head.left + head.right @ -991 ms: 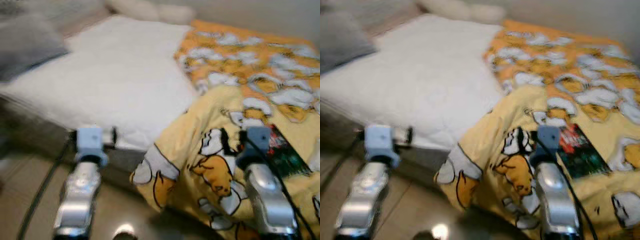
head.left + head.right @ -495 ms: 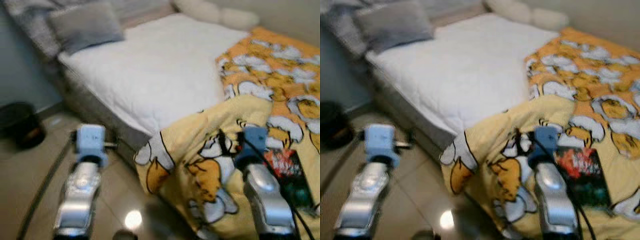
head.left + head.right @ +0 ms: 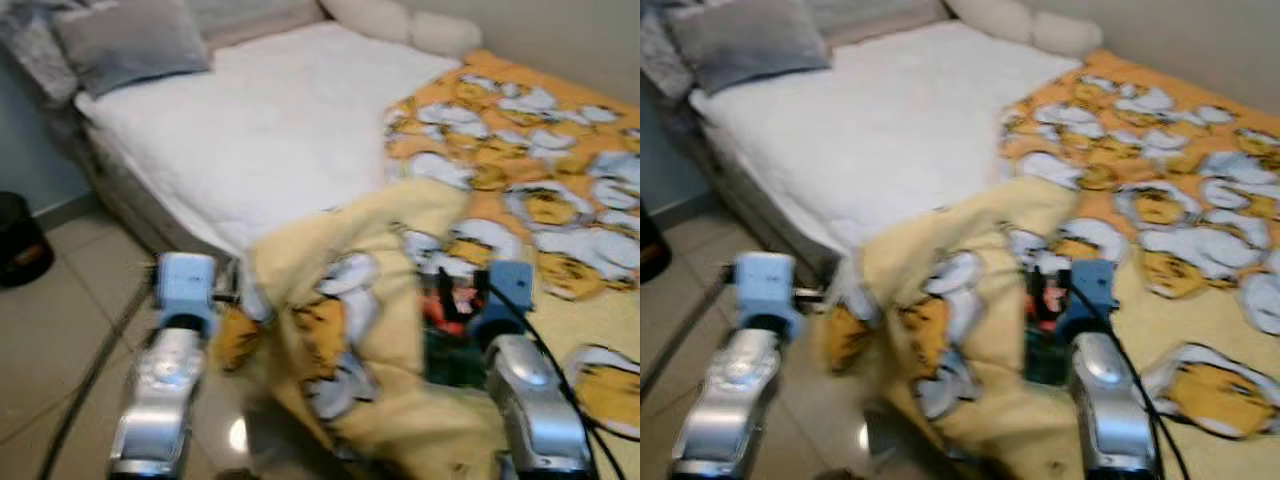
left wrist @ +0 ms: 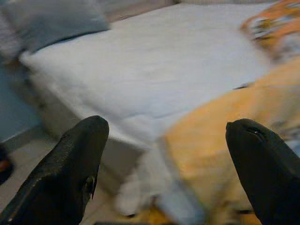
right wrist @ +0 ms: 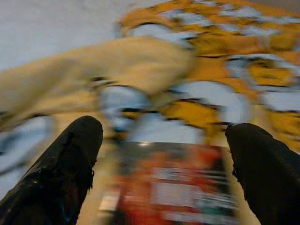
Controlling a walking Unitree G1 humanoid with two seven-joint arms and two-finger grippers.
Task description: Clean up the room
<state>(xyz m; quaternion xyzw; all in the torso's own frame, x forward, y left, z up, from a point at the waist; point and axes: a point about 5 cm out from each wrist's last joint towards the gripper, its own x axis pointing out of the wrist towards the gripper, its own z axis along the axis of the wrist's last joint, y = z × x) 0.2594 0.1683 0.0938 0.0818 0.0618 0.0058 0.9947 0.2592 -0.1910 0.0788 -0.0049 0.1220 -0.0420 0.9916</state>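
Red-green book (image 5: 180, 187) on blanket (image 3: 520, 170), beneath spread right tool (image 5: 164, 154).

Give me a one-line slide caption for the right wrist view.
Open right gripper poised over a red and dark book lying on the yellow cartoon blanket.

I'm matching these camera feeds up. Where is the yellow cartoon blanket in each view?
Left eye view: the yellow cartoon blanket covers the centre and right, with its corner folded back ahead of both arms.
Right eye view: the blanket sits the same way, slightly further left.
Left wrist view: the blanket is blurred, nearer one black finger.
Right wrist view: the blanket spreads beyond both fingers, with a red-and-dark book on it.
Shared landmark: the white mattress bordering it.
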